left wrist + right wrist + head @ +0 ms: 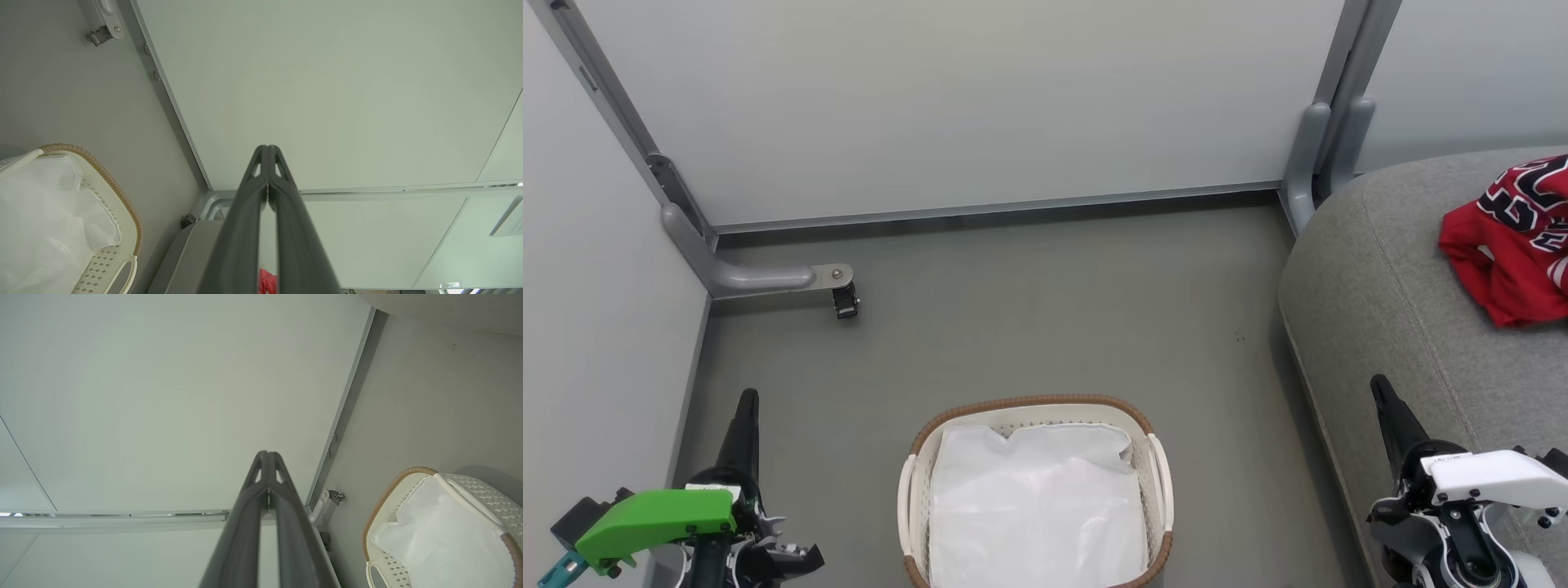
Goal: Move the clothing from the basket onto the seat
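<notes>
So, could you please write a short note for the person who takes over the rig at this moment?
Left gripper: jaws shut, empty, low to the left of the basket.
Right gripper: jaws shut, empty, over the front edge of the seat.
Things: red jersey lies bunched on the seat. Basket stands on the floor and holds a white cloth, nothing red on top.
Done: jersey moved.
Left: probably nothing. The frame cuts the red pile, so check that both garments are there.
</notes>
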{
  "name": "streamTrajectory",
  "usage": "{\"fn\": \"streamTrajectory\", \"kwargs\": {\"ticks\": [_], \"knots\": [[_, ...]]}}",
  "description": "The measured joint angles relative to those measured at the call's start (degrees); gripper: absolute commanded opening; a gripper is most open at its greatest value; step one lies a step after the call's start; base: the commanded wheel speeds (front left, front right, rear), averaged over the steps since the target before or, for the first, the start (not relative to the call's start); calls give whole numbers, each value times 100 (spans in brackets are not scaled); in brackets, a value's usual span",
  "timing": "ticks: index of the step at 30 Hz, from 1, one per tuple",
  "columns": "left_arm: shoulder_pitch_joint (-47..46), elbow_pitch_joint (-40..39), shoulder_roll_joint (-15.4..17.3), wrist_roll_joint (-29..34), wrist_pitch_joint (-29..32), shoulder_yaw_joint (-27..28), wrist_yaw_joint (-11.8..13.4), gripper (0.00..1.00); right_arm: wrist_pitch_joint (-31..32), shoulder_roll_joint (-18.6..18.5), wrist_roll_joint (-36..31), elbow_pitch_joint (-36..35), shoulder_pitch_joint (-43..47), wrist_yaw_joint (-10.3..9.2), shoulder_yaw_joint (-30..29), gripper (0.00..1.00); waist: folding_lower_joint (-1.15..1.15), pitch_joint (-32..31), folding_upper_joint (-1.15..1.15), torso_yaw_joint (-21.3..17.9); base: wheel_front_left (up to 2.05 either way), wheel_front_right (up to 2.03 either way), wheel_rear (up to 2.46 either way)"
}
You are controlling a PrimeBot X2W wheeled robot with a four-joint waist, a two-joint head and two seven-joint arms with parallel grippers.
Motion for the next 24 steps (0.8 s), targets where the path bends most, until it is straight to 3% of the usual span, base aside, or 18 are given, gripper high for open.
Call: {"fn": "streamTrajectory", "kwargs": {"ticks": [14,24], "knots": [[-52,-46,-9,-476,127,107,-24,0,146,-7,532,-19,-53,0,-34,0,0,3,0,-49,0,0,0],[-65,-56,-10,-482,129,111,-30,0,147,-7,548,-21,-59,0,-35,0,0,3,0,-50,0,0,0]]}}
